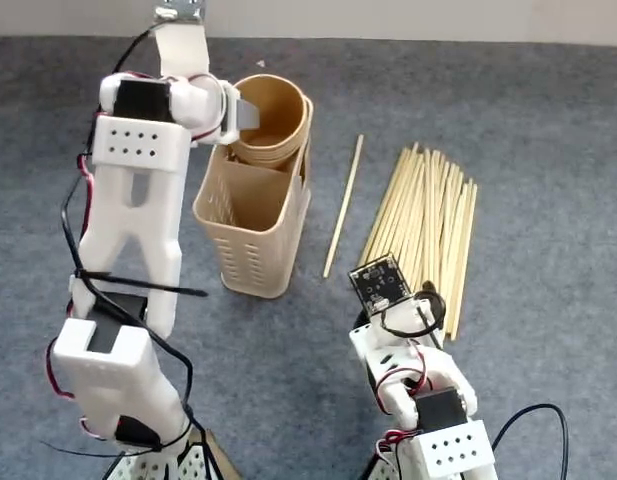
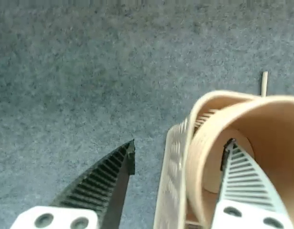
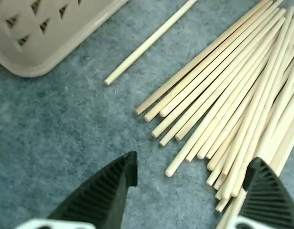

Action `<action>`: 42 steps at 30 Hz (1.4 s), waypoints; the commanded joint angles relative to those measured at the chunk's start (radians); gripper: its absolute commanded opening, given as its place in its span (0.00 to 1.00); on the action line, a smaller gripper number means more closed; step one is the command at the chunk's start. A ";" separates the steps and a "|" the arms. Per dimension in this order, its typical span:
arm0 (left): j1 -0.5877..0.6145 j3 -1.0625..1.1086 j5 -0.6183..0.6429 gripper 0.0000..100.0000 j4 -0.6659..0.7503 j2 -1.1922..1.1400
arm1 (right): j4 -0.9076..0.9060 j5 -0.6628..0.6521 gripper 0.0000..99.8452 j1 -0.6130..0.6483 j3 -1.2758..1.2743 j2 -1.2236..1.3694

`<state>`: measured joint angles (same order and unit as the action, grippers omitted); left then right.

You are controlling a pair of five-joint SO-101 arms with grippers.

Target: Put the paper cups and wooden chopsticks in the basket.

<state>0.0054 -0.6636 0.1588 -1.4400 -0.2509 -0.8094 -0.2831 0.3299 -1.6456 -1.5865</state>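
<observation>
Stacked paper cups (image 1: 273,115) stand in the far compartment of the beige slotted basket (image 1: 253,235). My left gripper (image 2: 181,143) is open astride the cup (image 2: 270,124) and basket wall (image 2: 173,171): its pale finger is inside the cup, its black finger outside the basket, apart from the wall. A pile of wooden chopsticks (image 1: 423,225) lies on the grey mat right of the basket. One stray chopstick (image 1: 343,205) lies between basket and pile. My right gripper (image 3: 192,164) hangs open just above the near ends of the chopsticks (image 3: 223,100), holding nothing.
The basket's near compartment looks empty from above. Grey carpet (image 1: 548,120) covers the table, with open room to the far right and in front of the basket. Cables trail along the left arm (image 1: 133,230).
</observation>
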 commanded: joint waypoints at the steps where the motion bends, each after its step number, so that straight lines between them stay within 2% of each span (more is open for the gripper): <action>1: 0.007 -0.208 -0.072 0.29 -0.015 0.093 | 0.016 -0.009 0.34 0.002 0.002 -0.008; 6: 0.033 -0.418 -0.132 0.29 -0.081 0.143 | 0.018 -0.009 0.34 0.001 0.002 -0.008; 9: 0.143 -0.449 -0.086 0.27 -0.149 0.147 | 0.013 -0.005 0.34 -0.016 0.012 -0.008; 11: 0.263 -0.438 -0.023 0.23 -0.207 0.137 | 0.007 0.043 0.34 -0.094 0.044 -0.007; 13: 0.360 -0.372 0.031 0.23 -0.296 0.114 | -0.024 0.064 0.34 -0.173 0.131 -0.005; 15: 0.403 -0.246 0.052 0.24 -0.348 0.094 | -0.081 0.054 0.34 -0.199 0.237 -0.002; 19: 0.354 0.097 0.055 0.23 -0.339 0.091 | -0.203 0.054 0.34 -0.202 0.516 0.148; 23: 0.271 0.378 0.089 0.22 -0.238 0.085 | -0.254 0.052 0.34 -0.203 0.776 0.516; 29: 0.266 0.673 0.155 0.22 0.049 0.074 | -0.243 0.057 0.34 -0.200 1.076 1.079; 33: 0.282 0.809 0.193 0.22 0.215 0.082 | -0.140 0.052 0.34 -0.203 1.267 1.395; 38: 0.308 0.831 0.216 0.22 0.250 0.084 | -0.151 0.077 0.34 -0.196 1.500 1.722; 42: 0.309 0.840 0.216 0.22 0.276 0.076 | -0.157 0.207 0.31 -0.189 1.646 1.929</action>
<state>0.3061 0.1803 0.3675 -1.1807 -0.1895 -0.9628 -0.1389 0.1381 -0.1235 0.2424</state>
